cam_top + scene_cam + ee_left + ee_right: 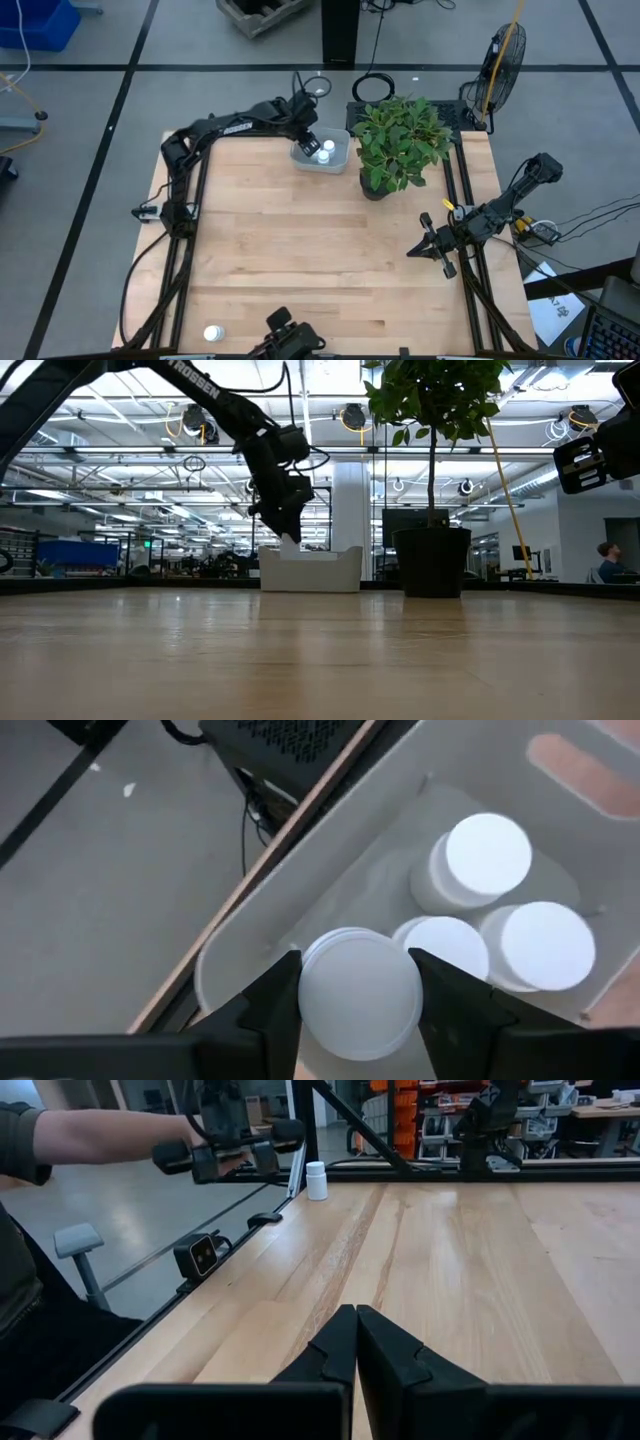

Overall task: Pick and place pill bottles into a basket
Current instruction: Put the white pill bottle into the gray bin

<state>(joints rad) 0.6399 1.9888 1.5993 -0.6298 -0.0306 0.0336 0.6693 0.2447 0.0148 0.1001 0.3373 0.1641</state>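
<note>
My left gripper (306, 146) is over the far left end of the pale basket (338, 160), shut on a white pill bottle (360, 992). In the low view the gripper (287, 532) stands just above the basket's rim (310, 568). Three more bottles (485, 858) (447, 946) (540, 946) stand upright on the basket's floor. A fifth bottle (212, 333) stands on the table near the front left edge and also shows in the right wrist view (316, 1180). My right gripper (356, 1330) is shut and empty, low over the table at its right side (432, 247). My left gripper pinches the bottle by its sides just below the cap (300, 982), one finger (268, 1005) on each side. The fingers come from above, pointing down. The bottle is upright, cap up, inside the basket's far left corner. Whether its base touches the floor is hidden.
A leafy potted plant (400, 140) stands right beside the basket at the table's far edge. A person's arm (90, 1135) holds a handle device beyond the table's front edge. The wide wooden middle of the table (320, 250) is bare.
</note>
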